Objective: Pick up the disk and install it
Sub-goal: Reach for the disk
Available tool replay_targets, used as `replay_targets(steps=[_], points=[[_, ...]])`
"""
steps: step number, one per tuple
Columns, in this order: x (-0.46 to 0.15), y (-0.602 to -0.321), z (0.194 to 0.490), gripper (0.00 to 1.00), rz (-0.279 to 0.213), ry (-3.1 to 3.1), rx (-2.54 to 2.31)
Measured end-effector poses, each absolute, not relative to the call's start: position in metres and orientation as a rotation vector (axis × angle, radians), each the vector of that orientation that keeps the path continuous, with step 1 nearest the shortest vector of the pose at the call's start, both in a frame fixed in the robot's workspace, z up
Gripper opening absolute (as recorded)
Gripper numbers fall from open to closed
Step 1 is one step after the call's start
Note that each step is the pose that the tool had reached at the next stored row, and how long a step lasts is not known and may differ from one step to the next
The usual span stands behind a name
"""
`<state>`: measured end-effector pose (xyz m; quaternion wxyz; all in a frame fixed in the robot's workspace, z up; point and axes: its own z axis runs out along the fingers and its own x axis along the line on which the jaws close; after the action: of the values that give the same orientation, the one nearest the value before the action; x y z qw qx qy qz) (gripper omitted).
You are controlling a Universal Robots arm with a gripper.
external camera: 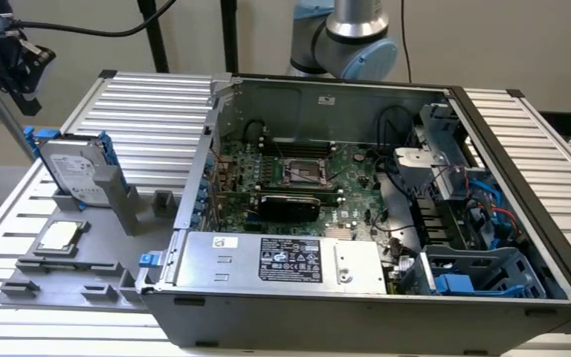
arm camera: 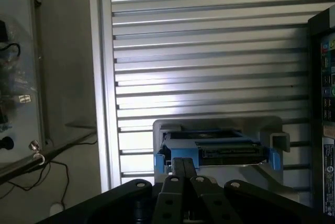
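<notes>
Nearby, black jaws sit pressed together while the flat, blue-railed silver disk (external camera: 72,167) stands upright in a grey holder (external camera: 119,204).

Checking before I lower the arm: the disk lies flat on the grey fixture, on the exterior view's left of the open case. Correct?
Not quite. The disk stands upright on edge in a slot of the grey fixture, not flat, as the exterior view shows. It is indeed on the exterior view's left of the open case.

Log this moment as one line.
silver-grey rectangular hard drive in blue plastic rails: upright in grey plastic holder, outside open grey metal computer case | gripper: shut, empty, above the drive | installed: no
</notes>
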<state>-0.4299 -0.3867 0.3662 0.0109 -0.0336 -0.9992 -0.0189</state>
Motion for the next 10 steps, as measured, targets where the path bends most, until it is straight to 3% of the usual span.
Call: replay_targets(steps=[10], points=[[-0.4235,-0.3866,0.3658,0.0,-0.059,-3.118,-0.083]])
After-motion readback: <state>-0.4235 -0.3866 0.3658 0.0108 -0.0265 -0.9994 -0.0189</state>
